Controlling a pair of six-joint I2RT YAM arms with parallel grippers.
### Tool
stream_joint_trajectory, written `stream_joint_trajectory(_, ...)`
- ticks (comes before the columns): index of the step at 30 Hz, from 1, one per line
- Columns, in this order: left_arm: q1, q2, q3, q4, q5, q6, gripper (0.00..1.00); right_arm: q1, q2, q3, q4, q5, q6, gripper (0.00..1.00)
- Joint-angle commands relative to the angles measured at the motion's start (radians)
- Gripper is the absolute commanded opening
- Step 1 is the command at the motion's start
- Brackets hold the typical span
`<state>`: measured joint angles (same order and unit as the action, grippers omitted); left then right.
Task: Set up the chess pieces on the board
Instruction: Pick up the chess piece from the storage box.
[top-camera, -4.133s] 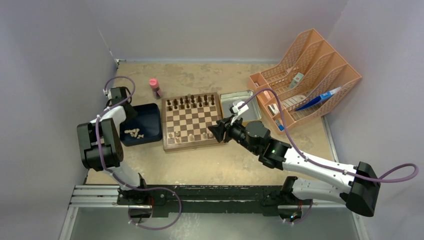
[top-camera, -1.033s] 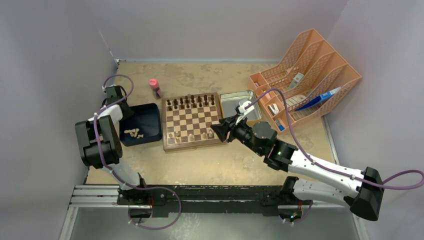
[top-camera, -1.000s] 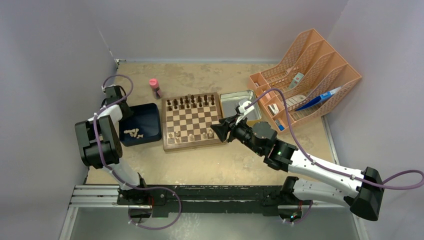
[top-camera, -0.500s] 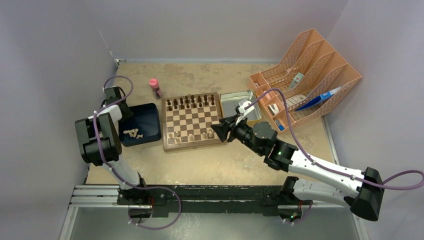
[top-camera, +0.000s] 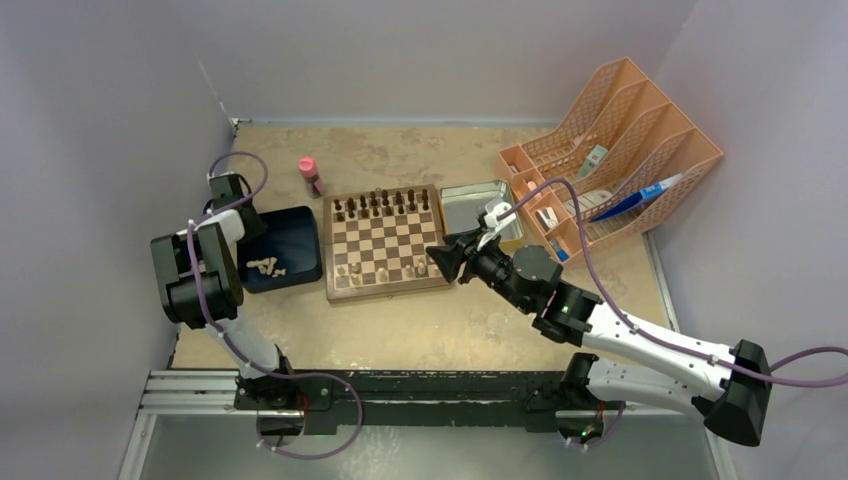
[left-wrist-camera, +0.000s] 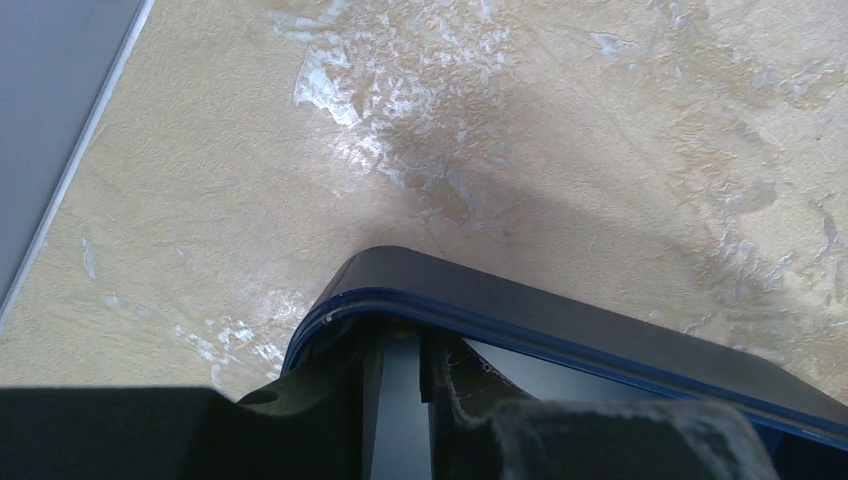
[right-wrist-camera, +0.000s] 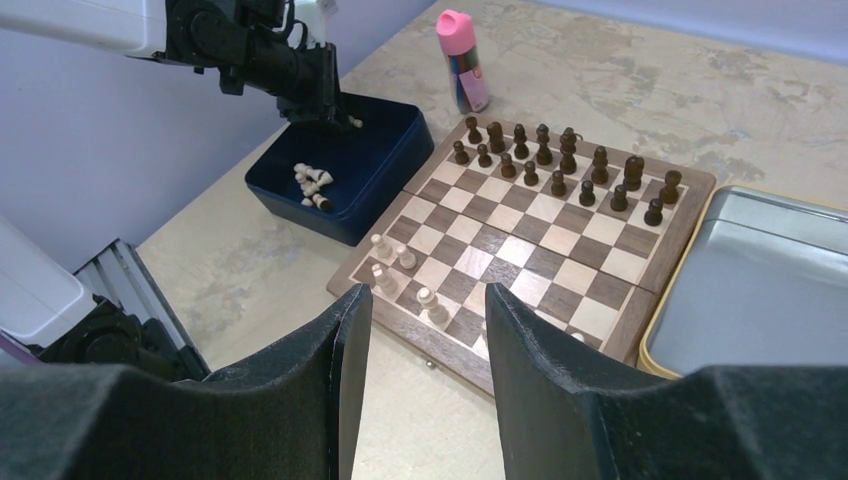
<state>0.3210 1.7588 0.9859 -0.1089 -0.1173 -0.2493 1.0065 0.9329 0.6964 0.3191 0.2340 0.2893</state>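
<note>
At the blue tray's (top-camera: 297, 236) far corner: left fingers (right-wrist-camera: 322, 98) nearly together, hold unclear.
Empty right fingers (right-wrist-camera: 560, 400) parted; next, pale pieces (right-wrist-camera: 312, 182) to board (right-wrist-camera: 688, 222).

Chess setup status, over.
Right gripper open, empty, at board, near right corner. Left gripper at blue tray, far corner, grip unclear. Dark pieces lined far side; few pale pieces placed, rest in tray. Nothing blocking.

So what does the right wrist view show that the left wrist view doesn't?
Right wrist only: the board, dark pieces along its far side, a few pale pieces on its near side, the pink bottle, the metal tin. Left wrist only: nothing new, just a closer look. Both: the dark blue tray, the left gripper at its corner.
</note>
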Motion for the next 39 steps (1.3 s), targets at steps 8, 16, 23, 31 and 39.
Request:
stream_joint_trajectory(8,0.009,-0.003,0.022,0.022,0.049,0.007,0.1,-0.003,-0.02,-0.009,0.058,0.022,-0.027,0.49)
stream_joint_trajectory(16,0.009,-0.007,0.034,0.028,0.218,0.075,0.0,-0.003,0.017,-0.001,0.066,-0.003,-0.028,0.48)
stream_joint_trajectory(23,0.007,0.007,0.044,0.029,0.291,0.074,0.0,-0.003,0.007,-0.014,0.07,0.017,-0.024,0.48)
stream_joint_trajectory(31,0.002,-0.033,0.032,0.036,0.316,0.075,0.0,-0.003,0.047,-0.011,0.072,0.002,-0.014,0.48)
stream_joint_trajectory(39,-0.007,-0.052,0.11,-0.162,0.242,0.011,0.0,-0.004,0.067,0.004,0.056,-0.022,0.029,0.48)
